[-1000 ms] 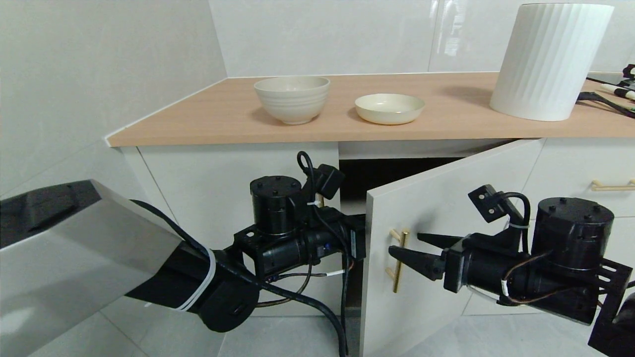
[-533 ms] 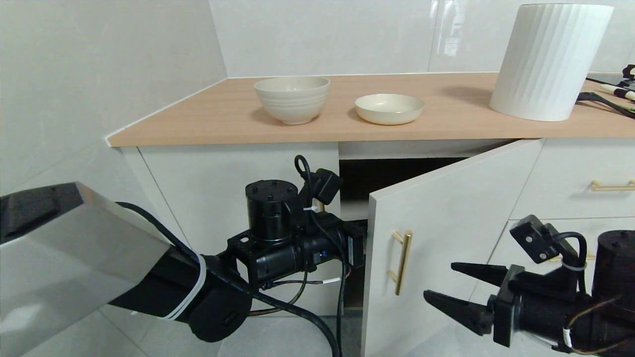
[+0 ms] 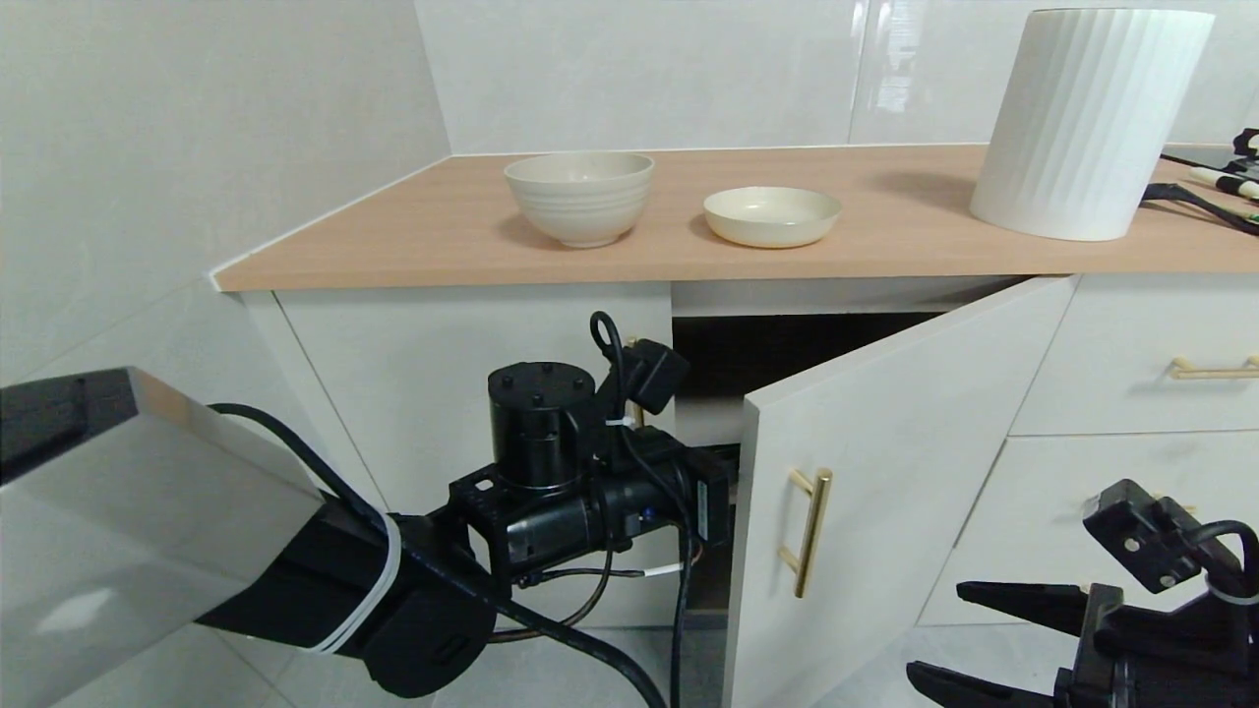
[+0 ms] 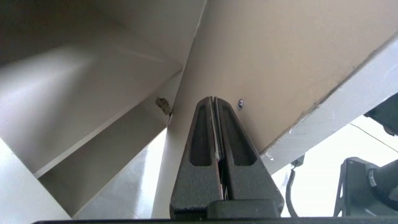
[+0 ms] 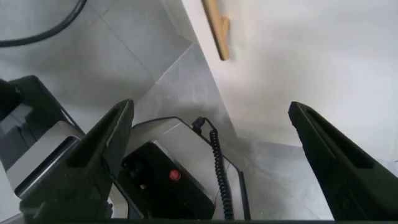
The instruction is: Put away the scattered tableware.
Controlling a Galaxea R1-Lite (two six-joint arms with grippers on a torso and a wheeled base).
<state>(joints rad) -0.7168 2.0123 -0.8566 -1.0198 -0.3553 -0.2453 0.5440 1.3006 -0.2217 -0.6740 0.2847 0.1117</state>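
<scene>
Cream ceramic bowl (image 3: 579,197) and shallow dish (image 3: 772,214) sit untouched on the wooden counter (image 3: 443,246), the dish at 3 o'clock of the bowl. Below them the cabinet door (image 3: 885,442) stands ajar, I judge to take them in; my left gripper (image 4: 214,109), jaws pressed together on nothing, sits at its inner edge, at 5 o'clock of the bowl. My right gripper (image 3: 934,629), jaws wide and empty, hangs at 4 o'clock of the brass handle (image 3: 809,531)
</scene>
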